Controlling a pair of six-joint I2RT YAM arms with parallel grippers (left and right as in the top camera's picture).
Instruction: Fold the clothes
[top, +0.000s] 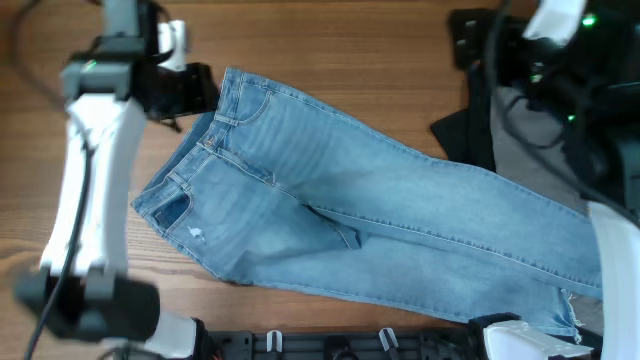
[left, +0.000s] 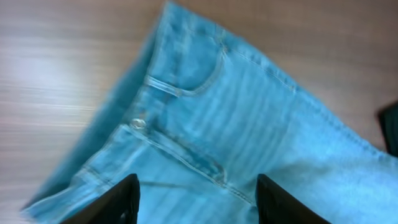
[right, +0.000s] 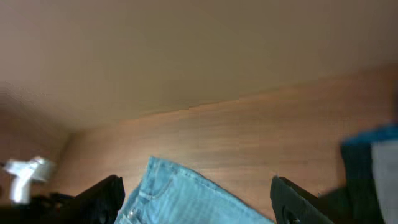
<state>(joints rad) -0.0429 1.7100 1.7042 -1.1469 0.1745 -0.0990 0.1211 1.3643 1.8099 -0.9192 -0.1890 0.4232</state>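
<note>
Black fingertips (left: 118, 200) of our left gripper (left: 199, 205) frame the bottom of the left wrist view, spread wide with nothing between them. They hang over the waist of the jeans (left: 249, 124) without touching it. This close view gives us what the overhead shows smaller: the metal button (left: 137, 123), a belt loop and the curved seam of a front pocket (left: 193, 74), all slightly blurred.

From overhead we see the whole garment instead. The jeans (top: 380, 220) lie spread flat and unfolded, waist toward the upper left beside the left gripper (top: 185, 90), legs running diagonally to the lower right, where a frayed hem shows. A heap of dark clothes (top: 465, 135) lies at the upper right, touching the upper leg and partly hidden under our right arm.

Our right gripper (right: 196, 205) is likewise wide open and empty, raised well above the surface. Its camera alone looks past the waist of the jeans (right: 168, 186) to the far edge.

Underneath is a wooden table (top: 330, 50) with straight brown grain, and behind it a plain beige wall (right: 186, 50).
</note>
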